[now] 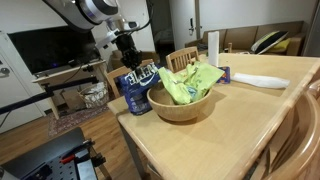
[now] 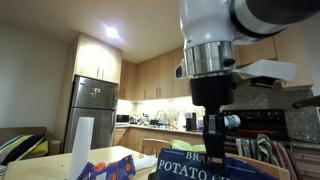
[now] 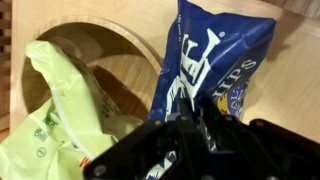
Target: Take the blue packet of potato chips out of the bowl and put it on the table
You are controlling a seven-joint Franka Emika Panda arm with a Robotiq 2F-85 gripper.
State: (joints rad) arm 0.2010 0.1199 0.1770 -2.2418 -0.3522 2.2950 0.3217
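My gripper (image 1: 128, 58) is opening at the top edge of the blue packet of potato chips (image 1: 140, 90). The packet hangs upright just outside the wooden bowl (image 1: 185, 108), beside its rim, with its lower end at about table level. I cannot tell if it touches the table (image 1: 250, 125). In the wrist view the gripper's fingers (image 3: 190, 130) are opening around the packet (image 3: 215, 55) over bare table (image 3: 295, 85), with the bowl (image 3: 115, 45) beside it. In an exterior view the gripper (image 2: 213, 130) rises from the packet (image 2: 200, 166).
A lime-green bag (image 1: 192, 82) lies in the bowl, also in the wrist view (image 3: 55, 125). A small blue-red packet (image 1: 225, 73), a white cloth (image 1: 260, 80) and a paper towel roll (image 1: 213, 45) are behind the bowl. A slat-back chair (image 1: 182, 58) stands at the table's far side.
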